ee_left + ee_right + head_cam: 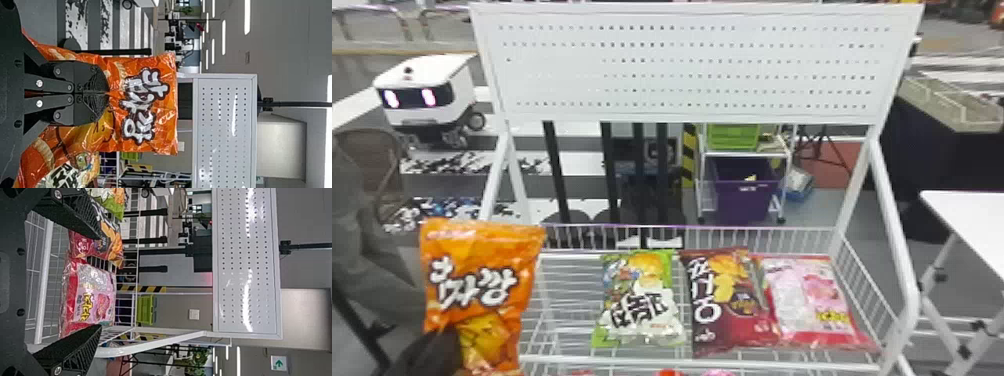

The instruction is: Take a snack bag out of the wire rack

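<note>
**Striped floor (457,187) behind a white wire rack (632,361), with an orange bag (482,260) in the left gripper (437,347)**

The left gripper (105,93) pinches the orange bag, its two black fingers (92,74) pressed together on a fold of the wrapper. The orange bag is upright and slightly tilted, in the grip at the left side of the rack; it overlaps that side in the head view. The right gripper (100,281), seen in the right wrist view, has its fingers spread wide, the pink bag (812,300) visible farther off between them.

Within the rack, from left to right, lie a green bag (639,300), a brown bag (724,305) and the pink bag; the last two touch. A pegboard (682,65) tops the rack. Beyond stand a wheeled robot (427,95) at left and a purple bin (744,192) below a green bin (732,136); a white table (977,220) is at right.
</note>
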Tool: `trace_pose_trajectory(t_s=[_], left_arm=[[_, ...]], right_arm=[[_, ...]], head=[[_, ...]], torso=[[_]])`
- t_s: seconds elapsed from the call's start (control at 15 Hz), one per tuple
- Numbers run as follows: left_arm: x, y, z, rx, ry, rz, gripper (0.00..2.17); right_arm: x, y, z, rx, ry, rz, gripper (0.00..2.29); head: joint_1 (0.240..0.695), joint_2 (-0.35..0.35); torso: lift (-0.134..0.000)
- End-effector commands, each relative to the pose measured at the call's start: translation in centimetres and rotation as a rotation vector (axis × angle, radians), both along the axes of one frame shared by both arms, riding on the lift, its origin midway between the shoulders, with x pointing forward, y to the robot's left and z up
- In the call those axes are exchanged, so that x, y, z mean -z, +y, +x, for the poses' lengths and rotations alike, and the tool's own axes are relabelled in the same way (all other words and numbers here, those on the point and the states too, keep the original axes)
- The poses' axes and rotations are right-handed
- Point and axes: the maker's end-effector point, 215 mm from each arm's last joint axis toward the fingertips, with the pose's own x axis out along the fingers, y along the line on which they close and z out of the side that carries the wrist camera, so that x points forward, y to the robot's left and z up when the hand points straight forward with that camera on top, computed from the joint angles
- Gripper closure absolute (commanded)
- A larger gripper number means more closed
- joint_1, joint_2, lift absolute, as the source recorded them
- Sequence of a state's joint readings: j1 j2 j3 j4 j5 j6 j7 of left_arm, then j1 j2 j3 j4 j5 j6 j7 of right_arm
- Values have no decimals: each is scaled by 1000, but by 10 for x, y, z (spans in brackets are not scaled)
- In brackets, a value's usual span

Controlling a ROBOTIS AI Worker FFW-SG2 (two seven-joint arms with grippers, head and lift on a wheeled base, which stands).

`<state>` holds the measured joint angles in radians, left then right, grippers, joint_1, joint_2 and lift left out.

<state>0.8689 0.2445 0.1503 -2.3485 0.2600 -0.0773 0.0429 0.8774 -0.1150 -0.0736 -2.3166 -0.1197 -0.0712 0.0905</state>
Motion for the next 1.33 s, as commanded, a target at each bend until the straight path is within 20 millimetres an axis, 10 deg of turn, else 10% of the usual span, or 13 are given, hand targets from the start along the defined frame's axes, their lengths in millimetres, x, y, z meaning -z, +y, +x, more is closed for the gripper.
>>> trace_pose_trajectory(t_s=[0.0, 0.6, 0.87, 1.27], left_arm=[[1, 0, 0, -1, 1, -1, 1959], [0, -1, 1, 1, 0, 0, 1959], [1, -3, 0, 7, 1, -2, 1959], [4, -8, -1, 12, 6, -1, 1959]], right_arm=[[1, 0, 0, 0, 2, 0, 90], [13, -5, 7, 3, 32, 2, 90], [31, 12, 65, -33, 26, 29, 90], [78, 92, 162, -143, 195, -10, 90]], head=[[499, 0], [499, 0], [499, 0], [499, 0]], torso=[[0], [0], [0], [0]])
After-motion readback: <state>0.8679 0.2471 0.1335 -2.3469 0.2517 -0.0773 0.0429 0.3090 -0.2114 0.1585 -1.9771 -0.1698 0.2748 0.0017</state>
